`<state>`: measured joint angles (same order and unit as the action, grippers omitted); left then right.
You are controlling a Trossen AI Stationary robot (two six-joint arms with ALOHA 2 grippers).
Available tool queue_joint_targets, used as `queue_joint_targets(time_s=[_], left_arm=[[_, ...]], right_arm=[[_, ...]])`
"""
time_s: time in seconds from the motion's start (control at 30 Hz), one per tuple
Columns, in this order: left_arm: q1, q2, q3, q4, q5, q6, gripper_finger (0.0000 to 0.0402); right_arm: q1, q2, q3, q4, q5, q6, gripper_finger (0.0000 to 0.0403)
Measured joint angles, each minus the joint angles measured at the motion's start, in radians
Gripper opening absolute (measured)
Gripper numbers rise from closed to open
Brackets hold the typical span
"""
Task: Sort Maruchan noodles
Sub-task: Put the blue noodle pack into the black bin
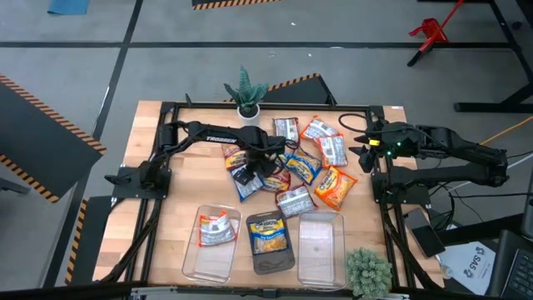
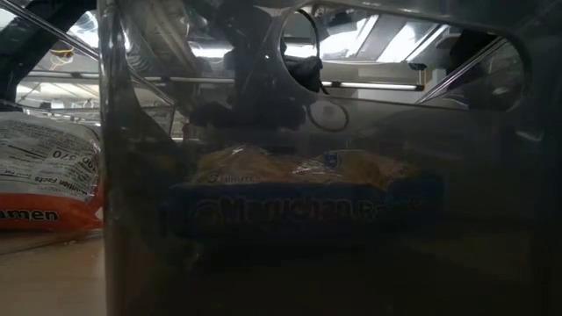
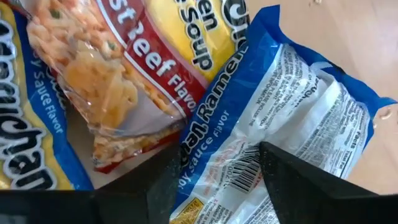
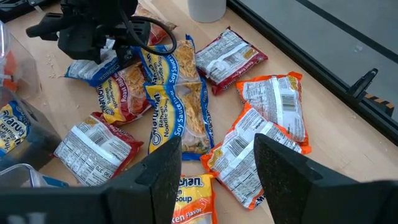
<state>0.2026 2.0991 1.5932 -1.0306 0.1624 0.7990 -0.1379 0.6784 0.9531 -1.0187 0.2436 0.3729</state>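
Observation:
Several Maruchan noodles packets (image 1: 310, 162) lie loose in a heap at mid-table: orange, blue-and-yellow, red-and-silver. My left gripper (image 1: 250, 171) points straight down over a blue packet (image 3: 298, 106) that lies back up, barcode showing, at the heap's left side (image 1: 247, 188). Its fingers are open and stand low over the packet's one end (image 3: 221, 149). My right gripper (image 4: 217, 146) waits open above the table's right edge (image 1: 365, 150), with nothing between its fingers. My left gripper comes at the blue packet from above, one finger (image 3: 168, 177) at its blue side seam and the other (image 3: 286, 174) over its white back. Whether the fingertips touch the wrapper I cannot tell. The packet lies flat, partly on neighbouring packets.
Three bins, two clear and the middle one dark grey, stand along the near edge: the left bin (image 1: 200, 258) holds an orange-and-silver packet, the middle bin (image 1: 268, 260) a blue-and-yellow one (image 2: 299, 206), beside the right bin (image 1: 321, 250). A potted plant (image 1: 246, 92) stands at the far edge, another (image 1: 366, 271) at the near right.

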Motion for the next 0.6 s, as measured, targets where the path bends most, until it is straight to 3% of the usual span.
queue_joint_targets(time_s=[0.33,0.6], left_arm=[[-0.022,-0.006,0.003,-0.014,-0.086,-0.011,0.009],[-0.04,-0.005,0.104,-0.106,-0.134,-0.065,0.0007]], right_arm=[[0.0,0.0,0.0,0.0,0.018,0.0,0.0188],[0.0,0.0,0.0,0.0,0.028,0.0,0.0188]])
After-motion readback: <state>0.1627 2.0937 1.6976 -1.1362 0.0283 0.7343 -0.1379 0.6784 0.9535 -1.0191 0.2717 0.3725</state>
